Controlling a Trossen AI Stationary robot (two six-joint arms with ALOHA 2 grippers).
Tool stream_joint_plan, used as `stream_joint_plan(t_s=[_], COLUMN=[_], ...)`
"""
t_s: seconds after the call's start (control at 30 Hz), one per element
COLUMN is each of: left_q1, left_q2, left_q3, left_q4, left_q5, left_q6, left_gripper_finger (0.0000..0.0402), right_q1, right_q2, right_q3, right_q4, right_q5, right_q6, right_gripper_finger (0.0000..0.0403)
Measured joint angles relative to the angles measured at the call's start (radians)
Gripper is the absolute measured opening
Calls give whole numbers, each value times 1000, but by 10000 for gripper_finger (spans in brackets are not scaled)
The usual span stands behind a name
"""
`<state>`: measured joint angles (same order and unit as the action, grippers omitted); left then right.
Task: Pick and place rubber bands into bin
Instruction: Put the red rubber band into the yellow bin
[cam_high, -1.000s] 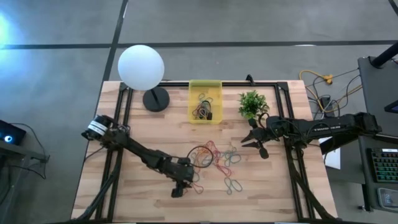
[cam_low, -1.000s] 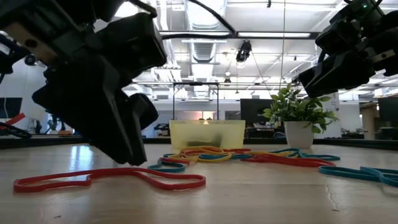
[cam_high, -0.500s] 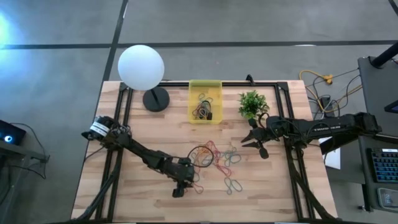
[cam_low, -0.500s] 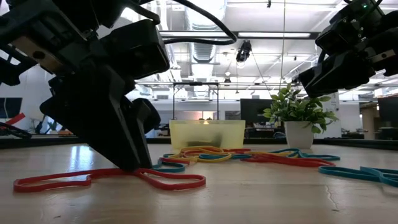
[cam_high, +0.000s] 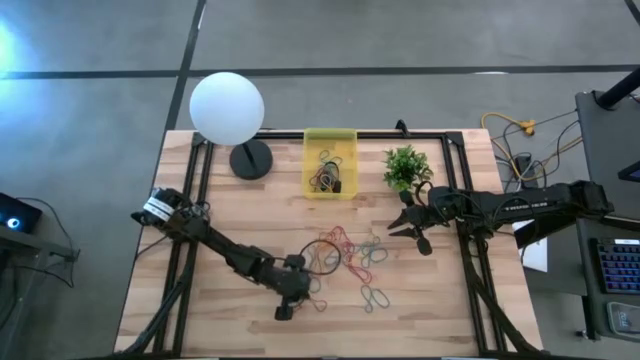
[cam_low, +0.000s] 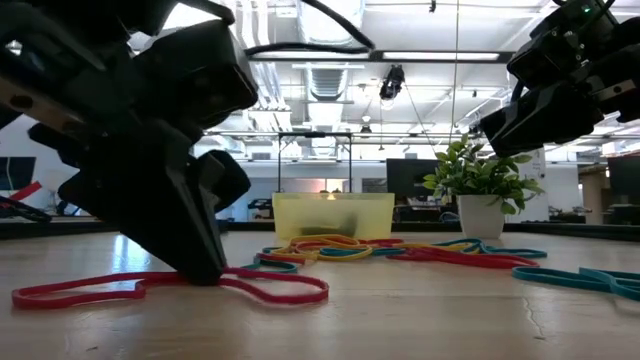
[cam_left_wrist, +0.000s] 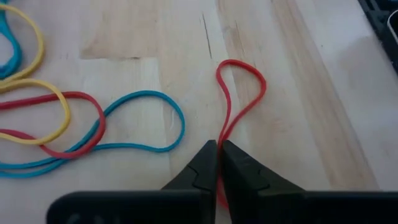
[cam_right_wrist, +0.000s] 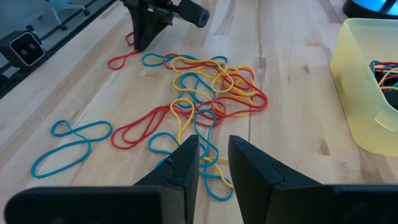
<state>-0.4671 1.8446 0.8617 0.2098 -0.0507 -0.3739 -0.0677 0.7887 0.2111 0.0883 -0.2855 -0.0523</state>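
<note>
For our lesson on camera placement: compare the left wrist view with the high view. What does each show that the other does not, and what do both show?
Only the left wrist view shows the left end effector pinched shut on a red rubber band, its loop lying on the wood.

Only the high view shows the yellow bin with bands inside, the white lamp, the plant and the right end effector raised beside the pile.

Both show the wooden table and loose coloured bands.

Left claw (cam_left_wrist: 218, 163): fingers pressed together, pinching a red rubber band (cam_left_wrist: 241, 99) on the counter (cam_left_wrist: 124, 31).
Red band: loop lies beyond the fingertips.
Blue band (cam_left_wrist: 140, 124): beside the claw, overlapping red and yellow bands.
</note>
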Motion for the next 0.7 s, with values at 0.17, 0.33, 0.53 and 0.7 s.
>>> stream_joint_plan(t_s=[0.17, 0.33, 0.53, 0.7], left_q1=[0, 3, 3, 13], left_q2=[-3, -25, -68, -124], left_q3=[11, 29, 41, 55], left_q4=[-10, -12, 4, 21], left_q5=[-37, -52, -65, -151], left_q6=[50, 99, 173, 287], left_gripper_finger=[1, 0, 0, 0], right_q1=[0, 0, 0, 0], right_q2=[0, 0, 0, 0], right_q3=[0, 0, 0, -2], right_q4=[0, 0, -2, -2], right_q5=[0, 0, 0, 0], right_q6=[0, 0, -3, -3], right_gripper_finger=[77, 77, 77, 77])
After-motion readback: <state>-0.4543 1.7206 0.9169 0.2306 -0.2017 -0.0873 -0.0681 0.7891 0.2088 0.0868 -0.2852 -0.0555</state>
